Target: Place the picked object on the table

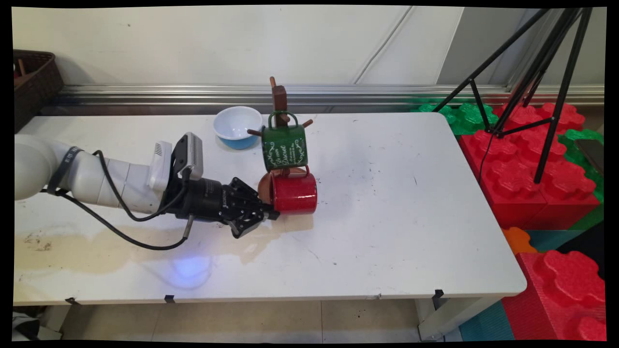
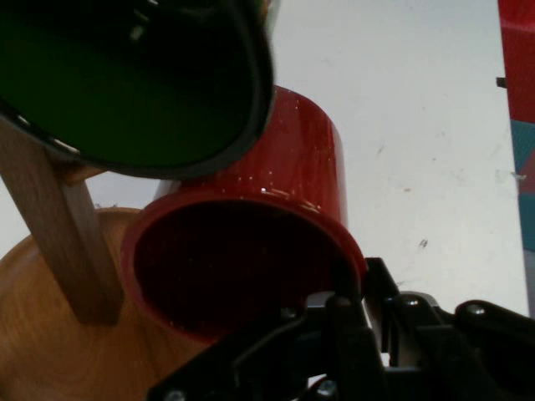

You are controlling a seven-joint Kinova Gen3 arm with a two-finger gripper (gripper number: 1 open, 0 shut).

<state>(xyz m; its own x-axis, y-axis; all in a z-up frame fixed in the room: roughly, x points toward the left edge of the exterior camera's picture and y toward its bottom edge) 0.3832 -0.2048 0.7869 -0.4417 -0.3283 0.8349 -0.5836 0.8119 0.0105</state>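
Hand view: your hand (image 2: pixel 347 305) is clamped on the red mug's (image 2: pixel 251 251) rim. Mug hangs sideways just above the wooden rack's (image 1: pixel 279 99) base, under the hanging green mug (image 1: pixel 284 146).

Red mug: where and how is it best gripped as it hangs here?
Likely by the rim of the red mug, from its open left side, one finger inside and one outside. It hangs sideways low on the stand, mouth toward the gripper, with the green mug close above.
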